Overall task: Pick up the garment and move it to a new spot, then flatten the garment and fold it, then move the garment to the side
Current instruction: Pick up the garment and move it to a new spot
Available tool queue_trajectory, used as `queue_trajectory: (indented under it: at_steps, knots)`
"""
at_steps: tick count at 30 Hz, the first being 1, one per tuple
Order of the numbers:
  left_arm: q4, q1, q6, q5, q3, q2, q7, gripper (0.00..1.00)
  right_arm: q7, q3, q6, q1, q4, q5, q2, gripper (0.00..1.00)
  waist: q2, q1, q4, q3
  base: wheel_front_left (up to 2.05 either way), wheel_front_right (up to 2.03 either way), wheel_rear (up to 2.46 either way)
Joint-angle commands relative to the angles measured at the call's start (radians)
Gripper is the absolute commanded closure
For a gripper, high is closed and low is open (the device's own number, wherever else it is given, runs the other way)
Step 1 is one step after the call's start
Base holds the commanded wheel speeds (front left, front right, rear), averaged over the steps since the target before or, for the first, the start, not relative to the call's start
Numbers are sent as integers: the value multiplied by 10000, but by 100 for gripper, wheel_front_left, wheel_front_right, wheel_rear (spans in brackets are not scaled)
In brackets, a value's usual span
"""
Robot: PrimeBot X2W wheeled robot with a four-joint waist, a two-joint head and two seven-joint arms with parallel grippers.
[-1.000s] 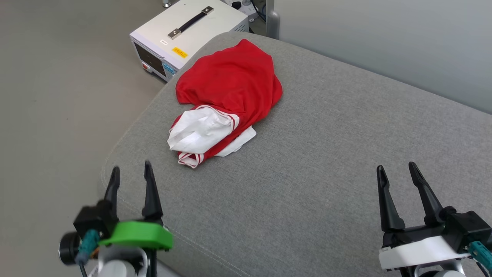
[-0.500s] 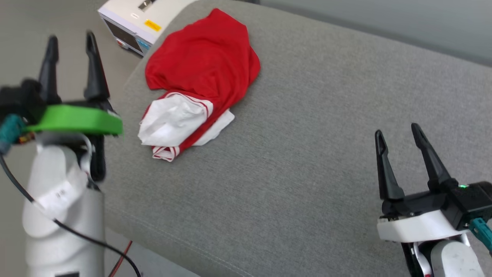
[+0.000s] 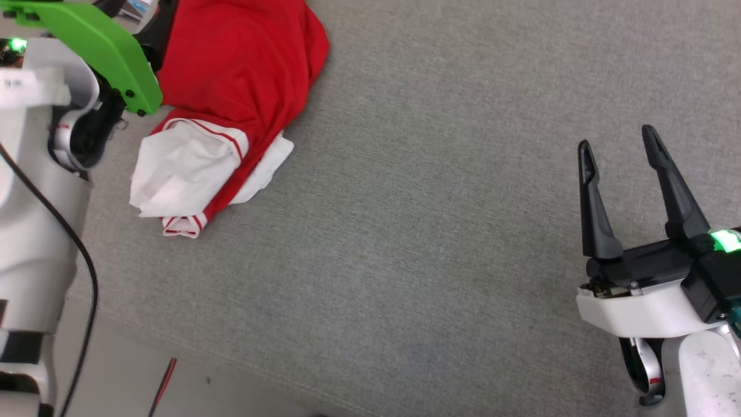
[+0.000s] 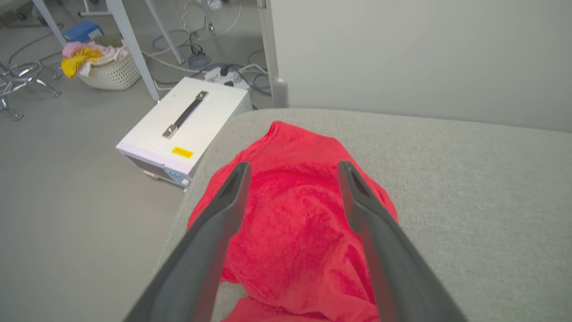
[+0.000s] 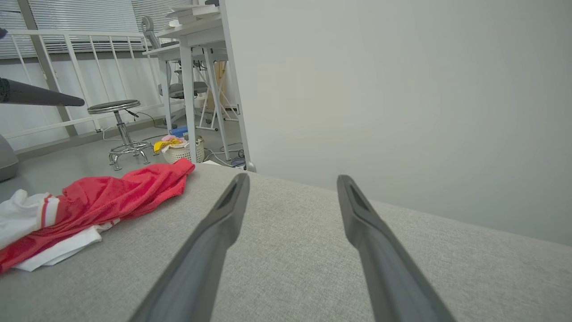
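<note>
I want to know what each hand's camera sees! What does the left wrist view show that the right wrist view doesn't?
Left wrist view, not the right: a white box with a black handle, on the floor. Right wrist view, not the left: a stool's round seat and a white sleeve. Both: the red garment, the grey cushion, a basket of clothes, and each arm's own fingers, the left gripper and the right gripper, both open.
</note>
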Motion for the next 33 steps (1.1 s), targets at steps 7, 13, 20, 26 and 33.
queue_trajectory:
  at_steps: [7, 13, 20, 26, 33]
  knots:
    - [139, -1217, -28, -1751, -1751, 859, 3164, 0, -47, -94, -7, -533, -199, -116, -171, 0, 0, -2, -629, 1161, 0, 0, 0]
    - [493, -1712, -28, -2137, -3060, 1095, 4572, 0, -47, -37, -7, -802, -244, -136, -239, 0, 0, -2, -898, 1658, 0, 0, 0]
    - [1379, -1763, -28, -2120, -4521, 959, 5372, 0, -47, 1, -7, -1079, -288, -137, -252, 0, 0, -2, -1187, 2068, 0, 0, 0]
    - [1873, -1699, -28, -2344, -5356, 859, 5294, 100, -47, -72, -7, -1186, -280, -118, -224, 0, 0, -2, -1279, 2114, 0, 0, 0]
    - [1523, -2053, -28, -2839, -5748, 1290, 4288, 100, -47, -109, -7, -1089, -219, -46, -148, 0, 0, -2, -1166, 1577, 0, 0, 0]
